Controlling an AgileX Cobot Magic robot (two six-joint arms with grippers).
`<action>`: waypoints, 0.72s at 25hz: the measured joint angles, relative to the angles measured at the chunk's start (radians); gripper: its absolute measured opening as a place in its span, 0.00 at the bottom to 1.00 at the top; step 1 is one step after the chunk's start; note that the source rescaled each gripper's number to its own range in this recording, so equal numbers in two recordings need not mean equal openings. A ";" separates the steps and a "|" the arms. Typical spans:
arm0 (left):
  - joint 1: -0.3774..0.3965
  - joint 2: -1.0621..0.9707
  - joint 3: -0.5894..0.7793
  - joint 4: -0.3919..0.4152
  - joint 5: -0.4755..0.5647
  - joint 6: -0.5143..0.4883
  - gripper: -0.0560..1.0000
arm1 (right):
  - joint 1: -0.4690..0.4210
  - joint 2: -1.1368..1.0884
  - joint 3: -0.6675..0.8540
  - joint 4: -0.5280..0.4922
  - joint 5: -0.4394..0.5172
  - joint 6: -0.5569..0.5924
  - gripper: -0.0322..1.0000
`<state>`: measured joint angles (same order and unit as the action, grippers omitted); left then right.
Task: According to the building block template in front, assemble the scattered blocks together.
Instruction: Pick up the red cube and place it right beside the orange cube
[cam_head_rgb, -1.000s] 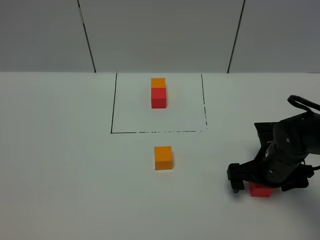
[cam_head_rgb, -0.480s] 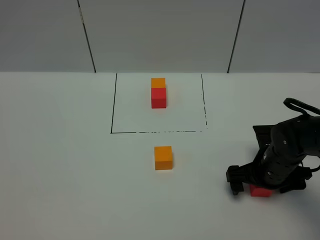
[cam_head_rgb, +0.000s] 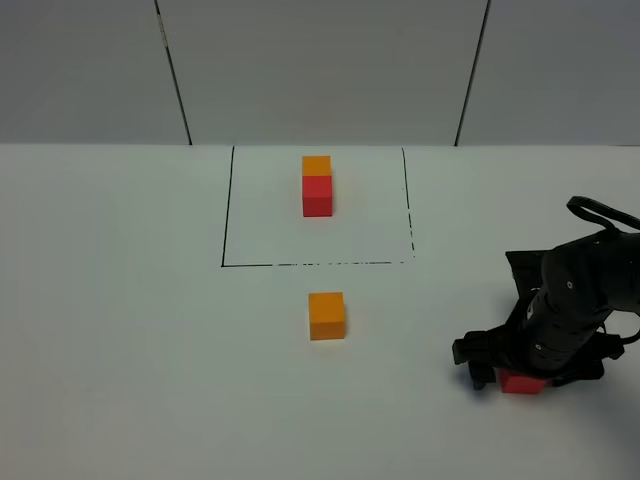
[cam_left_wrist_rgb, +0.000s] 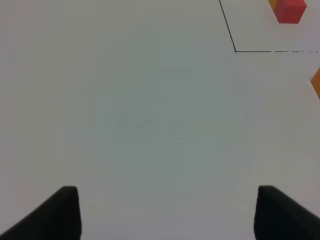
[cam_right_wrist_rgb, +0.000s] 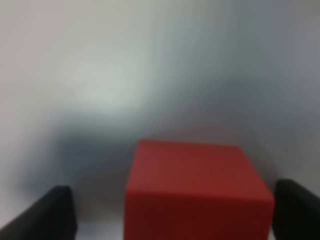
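The building block template (cam_head_rgb: 317, 185), an orange cube joined to a red cube, sits at the back inside a thin black square (cam_head_rgb: 228, 210). One of the scattered blocks, the orange cube (cam_head_rgb: 326, 315), lies just in front of that square. The red cube (cam_head_rgb: 522, 383) lies at the front right. My right gripper (cam_head_rgb: 524, 374) is low over it, one finger on each side. In the right wrist view the red cube (cam_right_wrist_rgb: 195, 190) fills the space between the fingers of the right gripper (cam_right_wrist_rgb: 172, 212): one finger is close against it, the other stands off with a gap. My left gripper (cam_left_wrist_rgb: 167, 215) is open over bare table.
The white table (cam_head_rgb: 120, 330) meets a grey panelled wall (cam_head_rgb: 320, 70) behind the square. The left wrist view catches a corner of the black square (cam_left_wrist_rgb: 235, 50), the template's red cube (cam_left_wrist_rgb: 290, 11) and an edge of the loose orange cube (cam_left_wrist_rgb: 317, 82).
The right gripper's fingers have drawn in towards the red cube and the arm has settled slightly lower. The cubes and the left gripper have not moved.
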<state>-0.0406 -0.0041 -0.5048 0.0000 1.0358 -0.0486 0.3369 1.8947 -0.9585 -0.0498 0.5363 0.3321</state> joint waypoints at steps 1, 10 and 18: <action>0.000 0.000 0.000 0.000 0.000 0.000 0.59 | 0.000 0.000 0.000 0.000 0.000 0.000 0.52; 0.000 0.000 0.000 0.000 0.000 0.000 0.59 | 0.000 0.000 0.000 -0.002 0.006 -0.001 0.03; 0.000 0.000 0.000 0.000 0.000 0.000 0.59 | 0.000 -0.001 -0.009 -0.002 0.034 -0.079 0.03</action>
<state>-0.0406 -0.0041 -0.5048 0.0000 1.0358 -0.0486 0.3369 1.8935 -0.9674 -0.0515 0.5707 0.2528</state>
